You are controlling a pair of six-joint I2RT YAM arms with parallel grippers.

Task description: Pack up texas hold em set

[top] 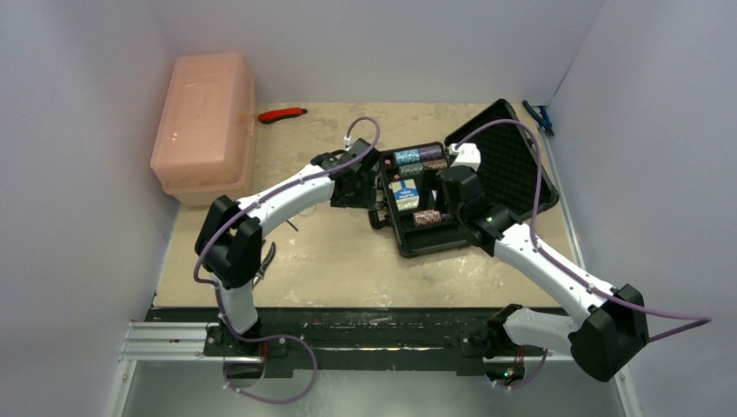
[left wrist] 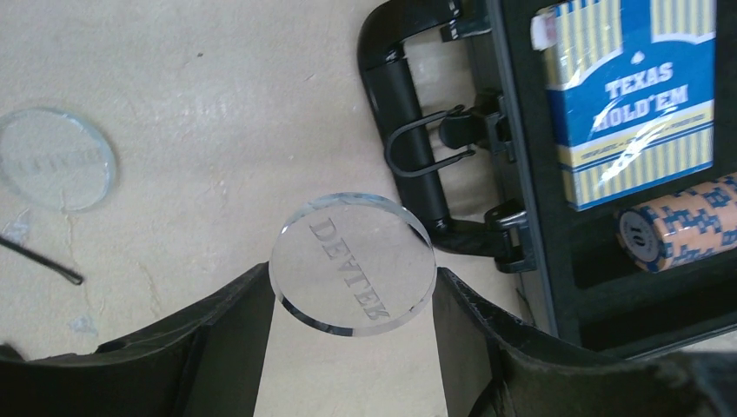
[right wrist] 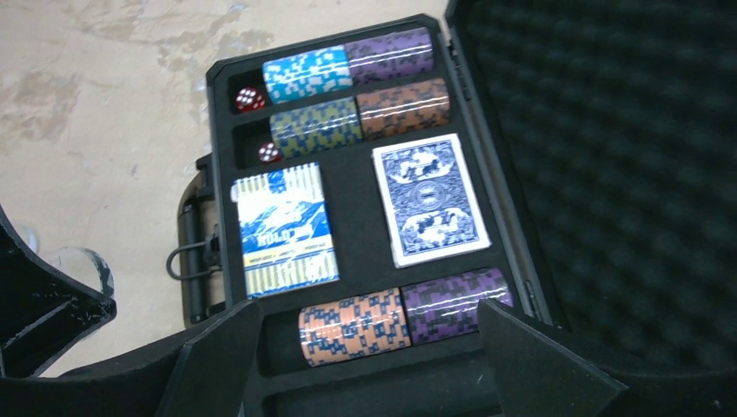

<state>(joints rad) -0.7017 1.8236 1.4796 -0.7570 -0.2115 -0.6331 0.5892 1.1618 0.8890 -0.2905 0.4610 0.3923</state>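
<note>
1. The black hard plastic briefcase [top: 426,243] is lying open right of centre on the beige tabletop [top: 330,261]. Its foam-lined lid [top: 513,165] is leaning back to the right, and its carrying handle [left wrist: 408,139] is pointing left.
2. The left gripper [left wrist: 352,300] is hovering just left of that handle. Its jaws are standing partway closed on a clear round acrylic disc [left wrist: 352,261] engraved DEALER, pinching it by its rim.
3. A second clear round disc [left wrist: 54,159] is lying flat on the tabletop, well apart from the briefcase, with nothing touching it.
4. The right gripper [right wrist: 369,317] is hanging above the right side of the briefcase tray. Its jaws are spread wide and holding nothing.
5. In the tray, a boxed blue-and-yellow card deck [right wrist: 285,230] is sitting on the left, and a loose blue-backed card deck [right wrist: 430,200] is sitting just beside it on the right.
6. Two tiny red dice [right wrist: 249,98] are resting at the left ends of the two far rows, beside the striped poker chip stacks [right wrist: 348,122]. Further stacks, orange and purple, are lying in the second-nearest row.
7. A big pink translucent plastic bin [top: 204,126] is standing at the far left. A red-handled tool [top: 282,114] is lying just to its right, and dark-handled pliers [top: 539,117] are lying at the far right beyond the lid.
</note>
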